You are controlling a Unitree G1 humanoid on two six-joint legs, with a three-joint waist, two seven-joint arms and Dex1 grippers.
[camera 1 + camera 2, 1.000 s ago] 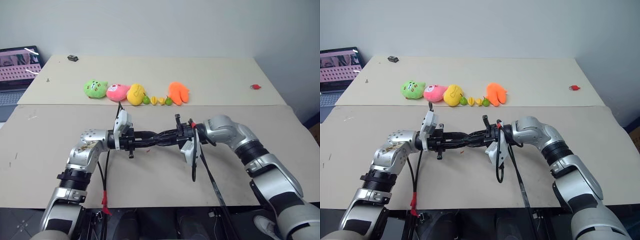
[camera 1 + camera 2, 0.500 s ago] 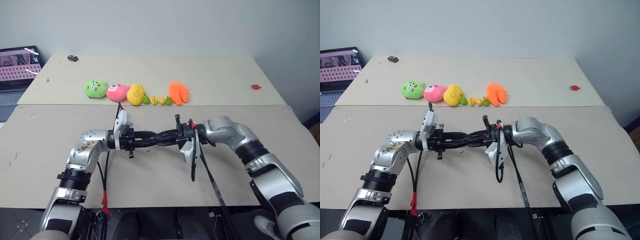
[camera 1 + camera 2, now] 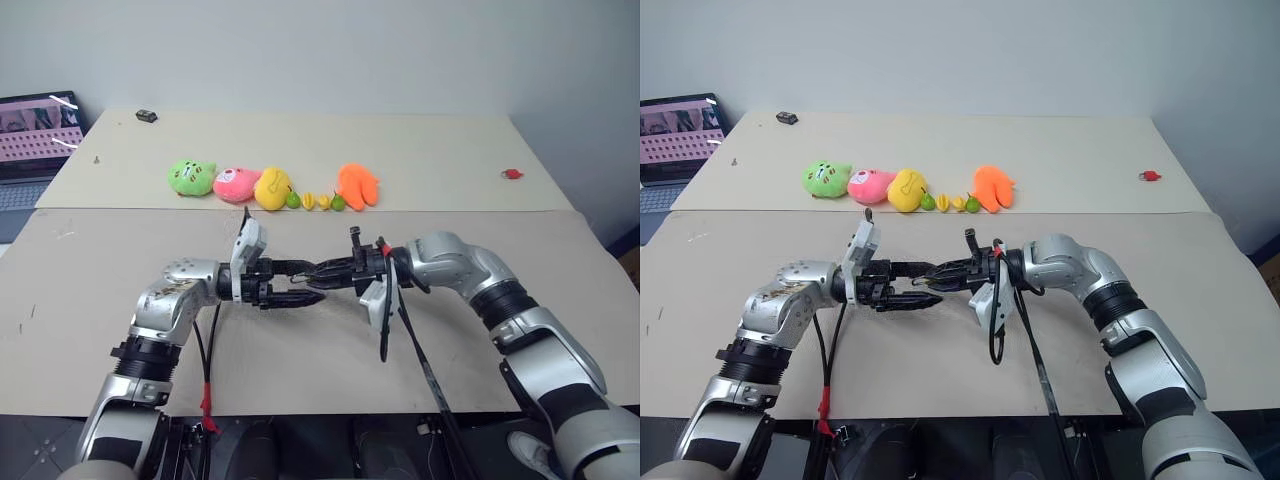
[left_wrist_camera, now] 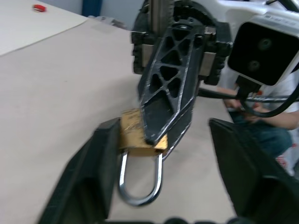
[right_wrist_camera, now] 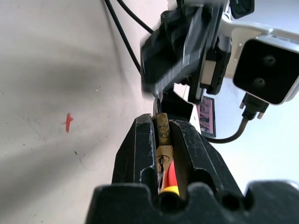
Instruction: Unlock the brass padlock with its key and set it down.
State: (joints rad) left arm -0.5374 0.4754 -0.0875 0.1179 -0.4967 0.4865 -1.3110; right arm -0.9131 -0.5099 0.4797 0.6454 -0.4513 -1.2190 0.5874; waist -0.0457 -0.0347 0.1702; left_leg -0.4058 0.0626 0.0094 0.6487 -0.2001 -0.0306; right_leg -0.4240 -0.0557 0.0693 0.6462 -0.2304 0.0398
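The brass padlock (image 4: 140, 135), small, hard and slick, sits pinched in the right gripper (image 4: 156, 137); the left gripper (image 3: 305, 282), at nine o'clock, gapes.

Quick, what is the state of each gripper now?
Left gripper: open, holding nothing.
Right gripper: shut on the small brass padlock with its silvery shackle.

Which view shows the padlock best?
Left wrist view: the brass padlock shows its body and silvery shackle, pinched by the right gripper between the open left gripper's fingers. Right wrist view gives only its edge; in the eye views it is too small to make out.
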